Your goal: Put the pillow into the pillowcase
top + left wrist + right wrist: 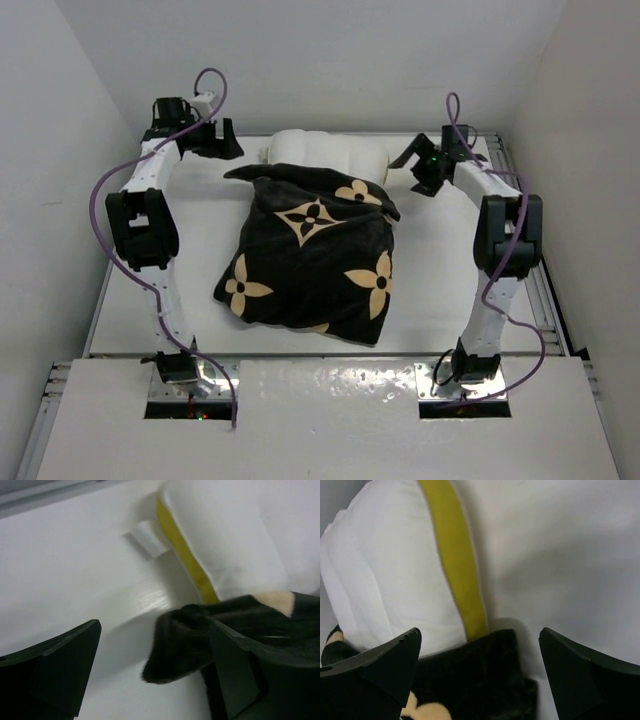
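Counter (180,280): white, walled on three sides, carrying everything listed below.

Pillowcase (310,260): black, velvety, printed with tan four-petal flowers and a star motif. It lay rumpled at the middle of the counter, with its far edge bunched over the pillow.

Pillow (325,150): cream-white with a mustard-yellow side band (455,555). It sat at the far middle of the counter. Only its far end showed, sticking out past the pillowcase's far edge; the rest was covered by the fabric.

Left arm (145,215) and right arm (505,235): black and white, each trailing a purple cable and reaching to the far corners either side of the pillow.

Left end effector (155,626): fingers spread wide and gripping nothing. A loose black corner of the pillowcase lay on the counter between them, against the right-hand finger.

Right end effector (480,632): fingers fully apart and holding nothing, with the pillowcase hem and the pillow's banded side in the gap.

Label (147,538): a small white tab at the pillow's edge, lying on the counter.
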You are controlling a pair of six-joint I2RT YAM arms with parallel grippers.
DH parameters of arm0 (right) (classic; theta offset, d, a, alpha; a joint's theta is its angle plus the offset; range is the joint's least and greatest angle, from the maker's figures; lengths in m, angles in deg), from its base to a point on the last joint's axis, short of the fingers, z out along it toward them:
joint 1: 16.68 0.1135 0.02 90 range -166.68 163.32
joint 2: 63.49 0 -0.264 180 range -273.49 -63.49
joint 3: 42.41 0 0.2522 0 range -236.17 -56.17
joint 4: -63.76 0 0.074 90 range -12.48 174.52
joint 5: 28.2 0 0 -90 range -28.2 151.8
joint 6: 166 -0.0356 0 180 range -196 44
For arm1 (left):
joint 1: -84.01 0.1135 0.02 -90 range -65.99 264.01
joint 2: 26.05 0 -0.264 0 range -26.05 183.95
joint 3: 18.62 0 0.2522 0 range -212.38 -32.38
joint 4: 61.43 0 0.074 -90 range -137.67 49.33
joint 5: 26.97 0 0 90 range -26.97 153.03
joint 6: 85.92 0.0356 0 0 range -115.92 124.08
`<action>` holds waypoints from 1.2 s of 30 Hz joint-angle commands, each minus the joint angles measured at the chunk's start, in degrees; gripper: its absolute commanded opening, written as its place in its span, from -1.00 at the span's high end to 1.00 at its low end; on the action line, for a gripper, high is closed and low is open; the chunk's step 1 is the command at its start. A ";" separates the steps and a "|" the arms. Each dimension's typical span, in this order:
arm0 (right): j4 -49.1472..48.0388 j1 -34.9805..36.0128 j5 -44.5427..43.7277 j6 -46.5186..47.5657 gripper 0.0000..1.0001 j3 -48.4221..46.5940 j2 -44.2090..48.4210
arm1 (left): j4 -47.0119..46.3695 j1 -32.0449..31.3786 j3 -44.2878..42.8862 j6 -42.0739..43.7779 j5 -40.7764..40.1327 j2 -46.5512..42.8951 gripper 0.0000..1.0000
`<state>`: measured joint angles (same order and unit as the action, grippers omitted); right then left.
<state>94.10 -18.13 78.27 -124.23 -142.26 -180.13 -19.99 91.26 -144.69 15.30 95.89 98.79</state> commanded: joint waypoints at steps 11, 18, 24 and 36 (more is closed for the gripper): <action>-15.76 9.35 5.40 -10.83 -0.85 -20.80 -24.77 | 5.52 -9.17 1.22 26.78 9.96 -3.36 -0.99; -26.32 10.07 10.86 -10.05 0.76 -11.14 -19.69 | 11.42 -11.38 -1.85 36.85 6.07 -2.95 -0.99; -28.19 9.45 13.05 -1.90 1.00 -7.87 -9.51 | 20.04 -9.18 -6.60 40.61 16.52 -1.51 -0.99; -23.70 16.65 10.43 17.72 1.00 -3.05 10.28 | 31.68 -19.90 -1.61 56.93 12.58 -8.38 -0.99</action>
<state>73.69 -4.19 86.88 -113.76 -146.21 -175.16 14.33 72.46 -150.04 73.88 107.19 92.56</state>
